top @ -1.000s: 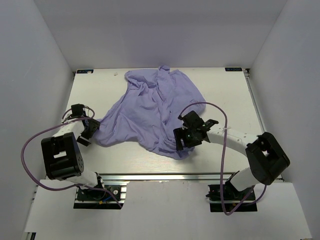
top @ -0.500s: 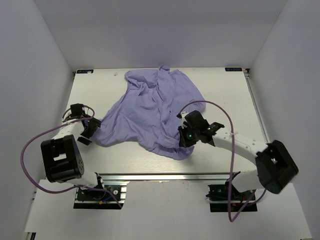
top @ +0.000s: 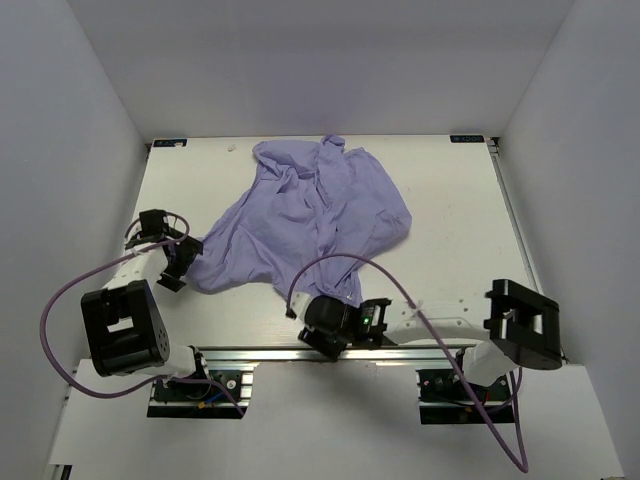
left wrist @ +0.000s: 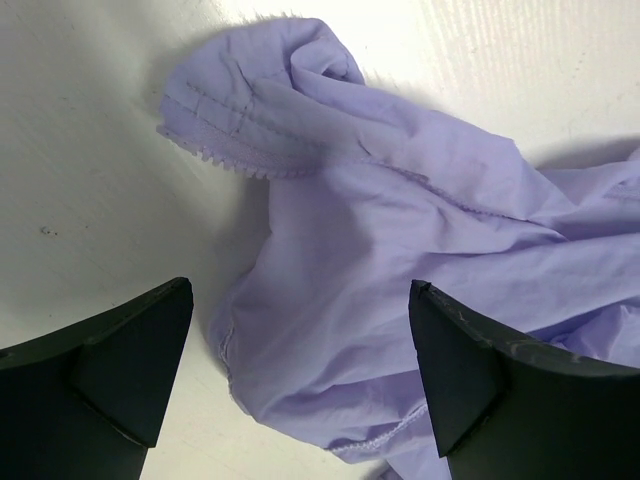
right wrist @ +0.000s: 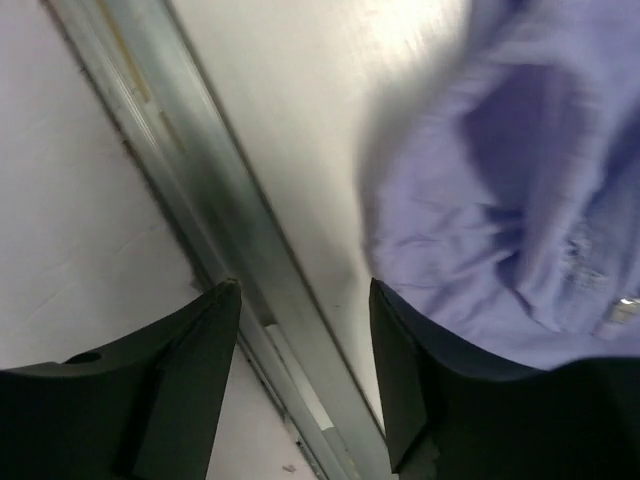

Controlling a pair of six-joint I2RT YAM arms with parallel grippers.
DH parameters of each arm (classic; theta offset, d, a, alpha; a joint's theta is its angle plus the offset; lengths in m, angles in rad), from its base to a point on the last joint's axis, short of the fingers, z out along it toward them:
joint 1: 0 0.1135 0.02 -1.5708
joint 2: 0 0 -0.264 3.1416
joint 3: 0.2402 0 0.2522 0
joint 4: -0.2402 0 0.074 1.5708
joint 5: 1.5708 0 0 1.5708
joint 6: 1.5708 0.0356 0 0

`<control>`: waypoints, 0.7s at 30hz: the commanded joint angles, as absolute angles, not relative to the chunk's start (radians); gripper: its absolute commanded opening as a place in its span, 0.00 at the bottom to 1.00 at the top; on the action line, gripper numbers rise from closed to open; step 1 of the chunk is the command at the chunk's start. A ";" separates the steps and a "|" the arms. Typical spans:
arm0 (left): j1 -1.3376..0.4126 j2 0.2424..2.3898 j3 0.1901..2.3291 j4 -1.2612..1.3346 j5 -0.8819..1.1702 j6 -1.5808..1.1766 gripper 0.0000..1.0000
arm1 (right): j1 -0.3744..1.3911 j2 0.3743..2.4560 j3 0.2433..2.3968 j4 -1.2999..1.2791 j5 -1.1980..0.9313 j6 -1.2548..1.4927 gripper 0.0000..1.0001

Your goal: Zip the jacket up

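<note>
The lavender jacket (top: 300, 215) lies crumpled across the middle of the white table (top: 450, 200). My left gripper (top: 180, 262) is open at the jacket's near-left corner. In the left wrist view the gripper (left wrist: 300, 385) straddles a stitched edge of the jacket (left wrist: 400, 220) without closing on it. My right gripper (top: 305, 318) is low at the table's front edge, just below the jacket's near hem. In the right wrist view this gripper (right wrist: 305, 385) is open and empty over the metal rail (right wrist: 200, 190), with the jacket (right wrist: 500, 200) to its right.
White walls enclose the table on the left, right and back. The metal rail (top: 260, 352) runs along the front edge by the arm bases. A purple cable (top: 340, 262) loops over the jacket's near part. The right arm's link (top: 430, 325) lies along the front edge.
My right arm has swung from the jacket's near-right hem down and left to the table's front edge. The jacket's right side now lies uncovered. The left gripper has barely moved.
</note>
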State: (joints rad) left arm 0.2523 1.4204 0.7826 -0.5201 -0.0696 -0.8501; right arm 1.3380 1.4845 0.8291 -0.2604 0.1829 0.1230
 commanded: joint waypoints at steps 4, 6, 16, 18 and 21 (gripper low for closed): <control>0.256 1.344 0.796 -0.543 -0.067 -0.836 0.98 | 1.416 1.477 0.894 -0.204 0.224 0.138 0.69; 0.256 1.335 0.798 -0.552 -0.072 -0.834 0.98 | 1.413 1.421 0.881 -0.155 0.210 0.137 0.74; 0.256 1.289 0.810 -0.568 -0.003 -0.821 0.98 | 1.062 1.333 0.856 -0.155 0.025 0.299 0.88; 0.256 1.302 0.827 -0.577 0.050 -0.810 0.98 | 1.005 1.354 0.862 -0.158 0.031 0.266 0.87; 0.255 1.307 0.836 -0.586 0.118 -0.799 0.98 | 0.936 1.413 0.877 -0.156 0.014 0.224 0.85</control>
